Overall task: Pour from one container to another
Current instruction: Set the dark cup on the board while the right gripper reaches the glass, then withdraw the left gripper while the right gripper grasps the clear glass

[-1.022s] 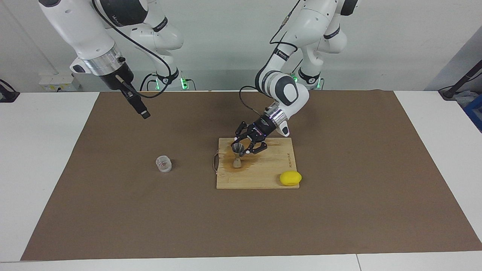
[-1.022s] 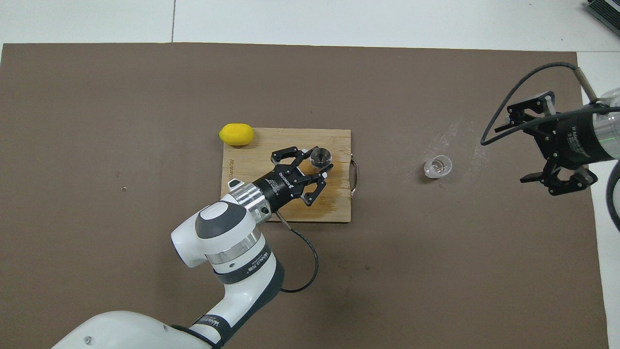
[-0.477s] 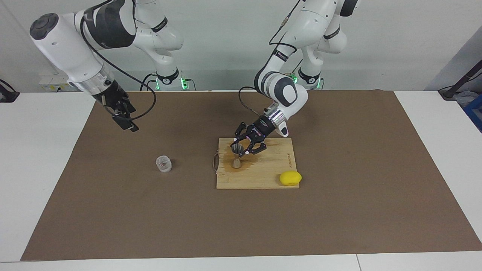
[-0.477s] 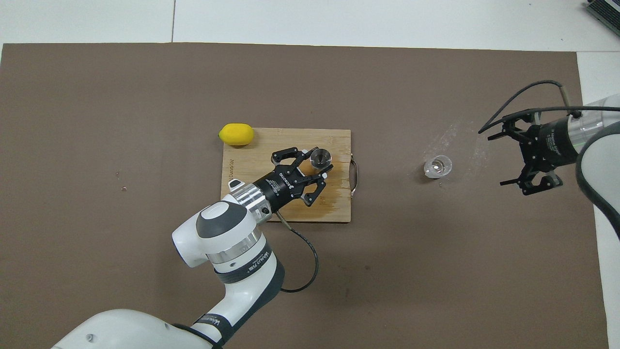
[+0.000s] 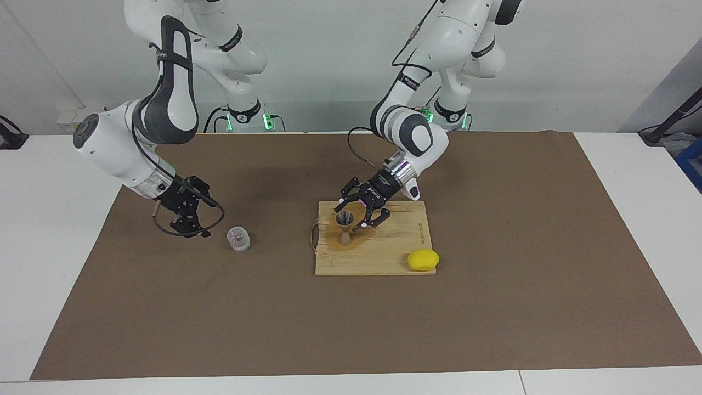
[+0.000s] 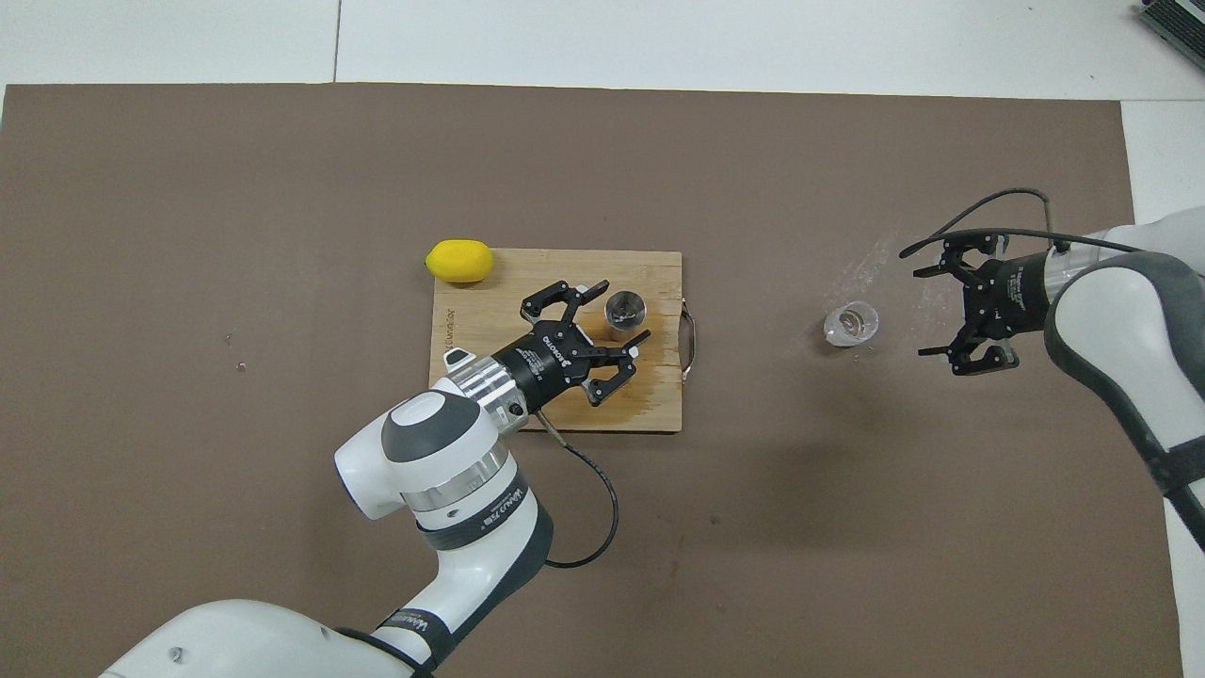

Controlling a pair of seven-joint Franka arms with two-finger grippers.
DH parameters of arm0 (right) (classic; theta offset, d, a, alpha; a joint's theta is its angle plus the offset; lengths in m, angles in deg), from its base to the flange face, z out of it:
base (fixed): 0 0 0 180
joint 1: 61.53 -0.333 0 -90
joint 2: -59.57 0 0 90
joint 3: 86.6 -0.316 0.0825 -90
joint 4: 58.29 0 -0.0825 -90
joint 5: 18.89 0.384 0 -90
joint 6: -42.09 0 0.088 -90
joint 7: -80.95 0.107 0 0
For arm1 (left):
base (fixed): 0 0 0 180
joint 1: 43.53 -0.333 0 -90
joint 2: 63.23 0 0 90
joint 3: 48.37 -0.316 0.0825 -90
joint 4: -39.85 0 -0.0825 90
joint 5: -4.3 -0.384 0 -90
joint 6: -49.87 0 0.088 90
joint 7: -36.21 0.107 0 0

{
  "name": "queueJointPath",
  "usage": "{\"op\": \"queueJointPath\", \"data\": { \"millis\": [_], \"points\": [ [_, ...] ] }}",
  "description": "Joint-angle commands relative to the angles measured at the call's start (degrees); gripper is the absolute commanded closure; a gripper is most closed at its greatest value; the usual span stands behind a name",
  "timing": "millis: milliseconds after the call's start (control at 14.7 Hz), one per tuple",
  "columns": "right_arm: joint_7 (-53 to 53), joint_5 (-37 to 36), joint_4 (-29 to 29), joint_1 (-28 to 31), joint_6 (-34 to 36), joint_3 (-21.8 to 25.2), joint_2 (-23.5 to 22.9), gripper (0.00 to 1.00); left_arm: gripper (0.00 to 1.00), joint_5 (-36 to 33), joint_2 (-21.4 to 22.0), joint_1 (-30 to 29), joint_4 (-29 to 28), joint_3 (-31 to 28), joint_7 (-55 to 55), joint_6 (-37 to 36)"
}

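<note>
Starting at the right arm's end of the counter (image 5: pixel 55 219), you see the right arm bent down low, elbow high and wrist angled toward the mat (image 5: pixel 493 302). The overhead view cuts that arm off at the frame edge, so only the facing view gives you its whole pose. The right gripper (image 5: pixel 201 218) (image 6: pixel 924 311) hangs just beside the clear cup (image 5: pixel 238 239) (image 6: pixel 851 323), its jaws spread apart and holding nothing. The overhead view shows a gap between the fingertips and the cup. The cup stands upright on the mat, between this gripper and the wooden board (image 5: pixel 384 252) (image 6: pixel 490 311). What it contains is hard to make out in either view. Only the overhead view shows you the pale smears on the mat beside the cup. On the board, at the end toward the right arm, the metal jigger (image 5: pixel 344 237) (image 6: pixel 623 307) stands upright on a darker, wet-looking patch. From above you look straight into its top cone, and its hourglass shape reads only from the facing view. The left gripper (image 5: pixel 349 218) (image 6: pixel 618 314) reaches in low from the robots' side at a slant, jaws apart with the jigger between the fingertips. You cannot tell whether either tip touches the jigger. The yellow lemon (image 5: pixel 423 259) (image 6: pixel 458 261) sits at the board's corner toward the left arm's end, farther from the robots than the jigger.
</note>
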Motion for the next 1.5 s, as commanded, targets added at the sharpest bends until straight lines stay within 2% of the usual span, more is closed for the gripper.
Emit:
{"op": "queueJointPath", "data": {
  "millis": [0,341,477,613,886,1090,1431],
  "points": [
    [-2.49,1.45,-0.93,0.58,-1.46,-0.43,-1.40,0.01,0.00,1.79,-0.02,1.01,0.07,-0.88,1.47,0.29],
    [-8.72,1.62,-0.84,1.81,-1.98,-0.52,-5.35,0.00,0.00,1.79,3.14,1.19,0.51,-0.53,0.78,5.38],
    [-12.05,2.93,0.21,2.07,-2.77,-0.52,-7.99,0.00,0.00,1.53,5.51,1.10,0.86,-0.36,-0.45,8.54],
    [-13.12,4.96,0.31,2.07,-4.62,-0.52,-9.49,0.00,0.00,0.31,6.13,0.31,1.82,-0.44,-1.86,9.61],
    [-15.68,9.87,-0.40,1.20,-4.44,-0.52,-9.67,0.00,0.00,-8.46,5.61,-3.11,3.32,-0.27,-2.04,7.95],
    [-16.20,10.24,-0.92,0.93,-4.53,-0.52,-9.76,0.00,0.00,-15.67,5.69,-4.96,3.32,-0.27,-3.44,4.87],
    [-15.68,12.61,-2.15,0.84,-5.32,-0.52,-9.67,0.00,0.00,-35.25,6.40,-8.56,2.62,-0.79,-8.62,-4.62]
  ]
}}
